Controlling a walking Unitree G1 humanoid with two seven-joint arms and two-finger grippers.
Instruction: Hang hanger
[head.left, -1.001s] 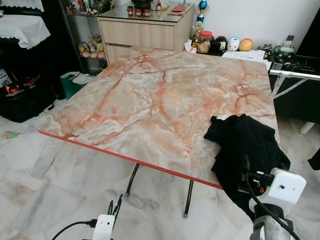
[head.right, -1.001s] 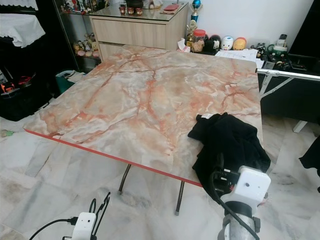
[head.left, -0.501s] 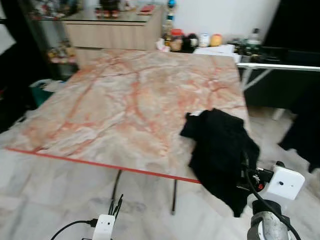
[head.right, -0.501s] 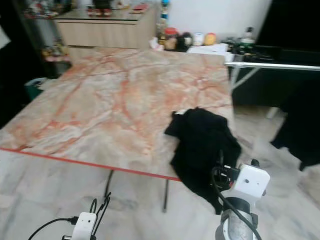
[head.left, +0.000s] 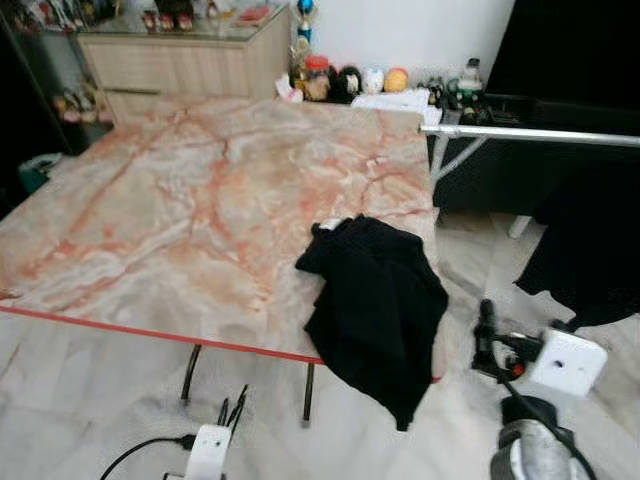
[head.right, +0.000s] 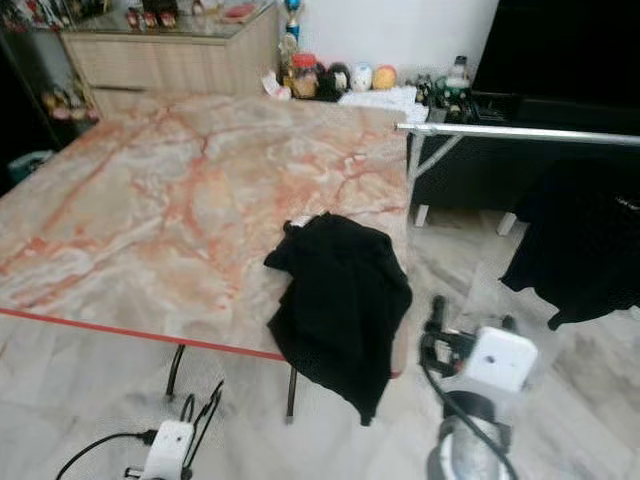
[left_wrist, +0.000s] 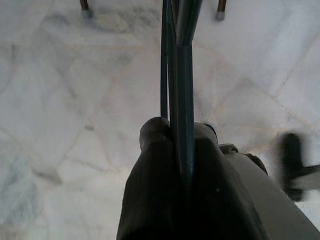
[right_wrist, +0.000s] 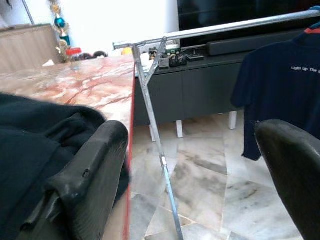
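Left pincer (left_wrist: 175, 145): fingers pressed together on a thin dark hanger (left_wrist: 177, 60), its wires running out between the pads and away over the floor. Seen from my head, this pincer sits low at my left, over the marble floor (head.left: 80, 420), just short of the table's near edge; a black cable trails from its wrist.

Right pincer (right_wrist: 195, 175): fingers spread wide, nothing between them. One pad (right_wrist: 87, 175) lies just beside the black garment (head.left: 375, 305); the other (right_wrist: 295, 170) stands off toward the rail. From my head, this pincer (head.left: 487, 335) hovers low at my right, just past the table's corner.

The black garment is crumpled on the near right corner of the marble-patterned table (head.left: 170, 210), part of it drooping over the red edge, close to my right pincer.

Beyond the right pincer: a metal clothes rail (right_wrist: 210, 31) on a slanted leg, with a dark blue T-shirt (right_wrist: 275, 80) hanging from it, white lettering on the chest.

Farther off, behind the table: a wooden drawer cabinet (head.left: 180, 60), and a row of jars and small figures (head.left: 345, 80) against the white wall.
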